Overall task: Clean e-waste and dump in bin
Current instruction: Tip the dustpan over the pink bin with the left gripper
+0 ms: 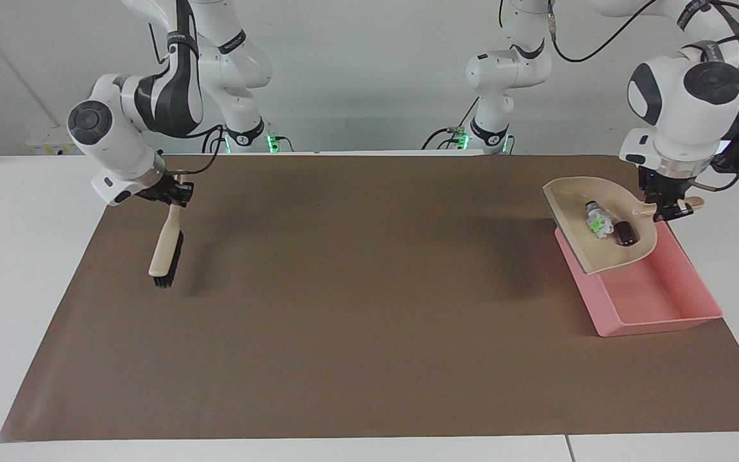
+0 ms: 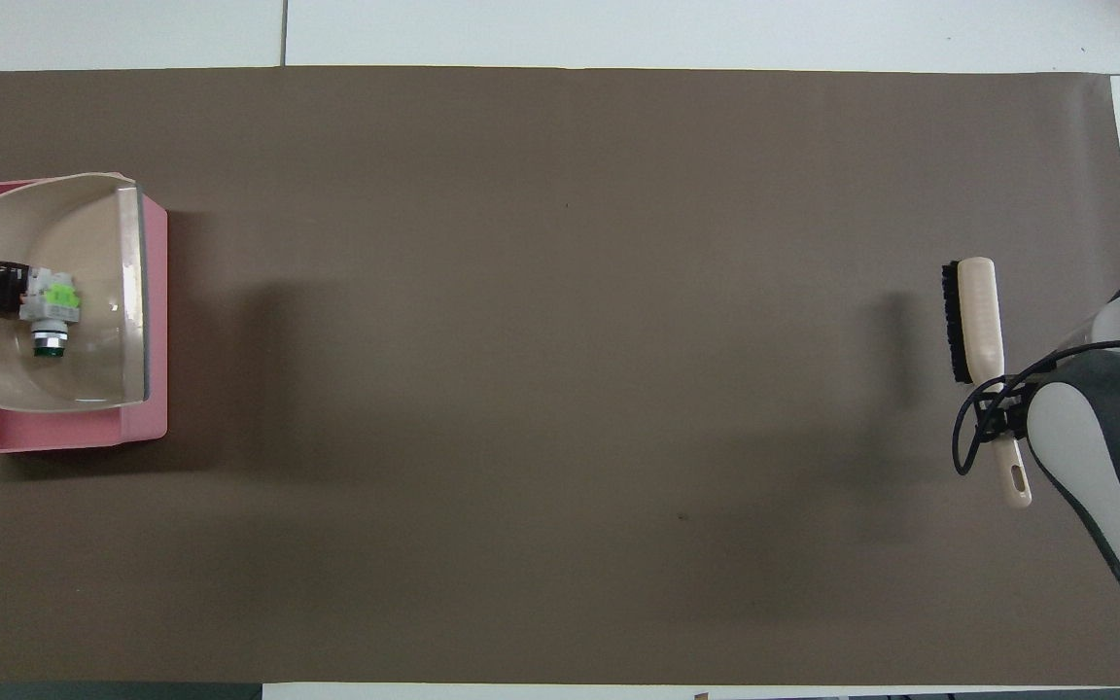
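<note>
My left gripper (image 1: 664,206) is shut on the handle of the beige dustpan (image 1: 584,247) and holds it in the air over the pink bin (image 1: 658,301). The two bits of e-waste lie in the pan: the whitish bit with green marks (image 1: 596,223) and the dark stubby cylinder (image 1: 626,232). In the overhead view the dustpan (image 2: 84,379) covers much of the bin (image 2: 54,433), with the whitish bit (image 2: 50,306) and the dark cylinder (image 2: 4,290) in it. My right gripper (image 1: 176,192) is shut on a brush (image 1: 165,247).
A brown mat (image 1: 369,289) covers most of the white table. The brush (image 2: 973,311) hangs, bristles down, low over the mat at the right arm's end, held by my right gripper (image 2: 1002,420).
</note>
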